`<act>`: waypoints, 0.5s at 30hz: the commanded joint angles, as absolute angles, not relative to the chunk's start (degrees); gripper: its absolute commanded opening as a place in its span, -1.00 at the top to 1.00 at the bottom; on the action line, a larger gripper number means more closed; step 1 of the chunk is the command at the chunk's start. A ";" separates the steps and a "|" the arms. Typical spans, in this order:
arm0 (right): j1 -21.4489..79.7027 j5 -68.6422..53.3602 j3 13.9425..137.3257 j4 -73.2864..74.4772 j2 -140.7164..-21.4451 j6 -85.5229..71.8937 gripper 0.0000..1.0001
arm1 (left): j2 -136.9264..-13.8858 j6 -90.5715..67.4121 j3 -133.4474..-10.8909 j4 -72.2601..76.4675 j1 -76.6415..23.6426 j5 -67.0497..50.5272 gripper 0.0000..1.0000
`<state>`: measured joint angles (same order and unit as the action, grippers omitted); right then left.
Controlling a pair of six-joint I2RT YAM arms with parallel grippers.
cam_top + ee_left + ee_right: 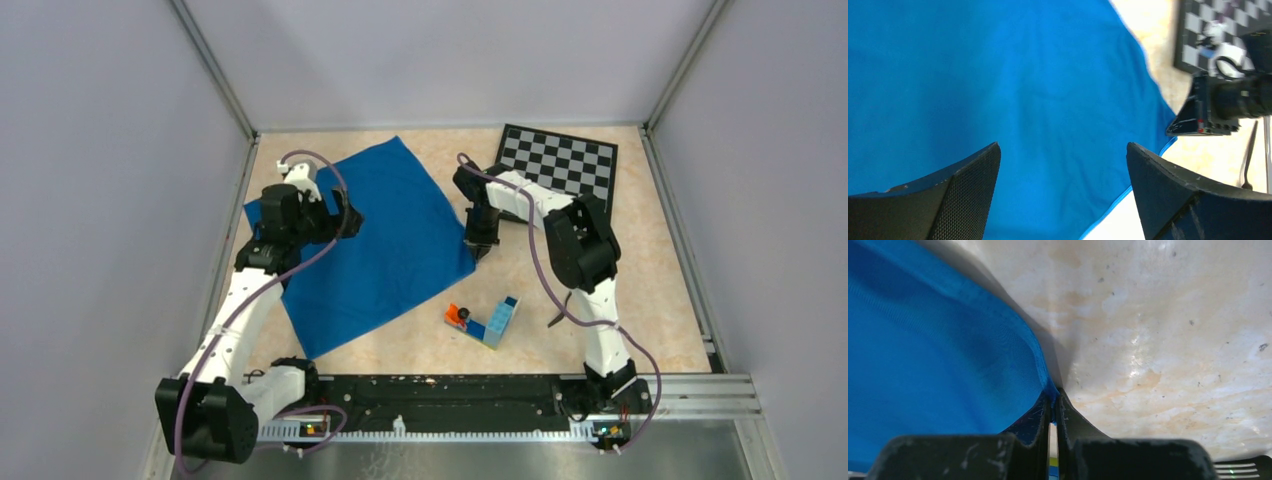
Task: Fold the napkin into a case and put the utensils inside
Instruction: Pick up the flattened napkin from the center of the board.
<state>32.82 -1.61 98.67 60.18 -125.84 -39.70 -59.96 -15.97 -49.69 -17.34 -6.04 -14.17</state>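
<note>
Overhead, the napkin (385,245) lay spread on the tabletop (650,300) beneath the left hand (343,215), whose wrist view showed it gaping wide over the cloth, while the right hand (1054,400), in its own view, pinched the napkin's corner.

Left corner of napkin (380,240) visible just left of left arm (290,215), chessboard (1198,30) cropped at upper right of left wrist view, fork (1248,160) too thin for detail, knife (1267,150) clipped at same view's right edge.
</note>
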 commanded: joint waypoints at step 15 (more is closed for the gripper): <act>31.72 7.09 92.92 42.69 -117.59 -52.57 1.00 | -50.26 -68.34 -37.34 -60.80 -6.62 -2.38 -0.57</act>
<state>32.77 7.01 95.92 47.18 -122.54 -49.41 -55.18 -56.31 -39.66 -51.99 -6.42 -3.51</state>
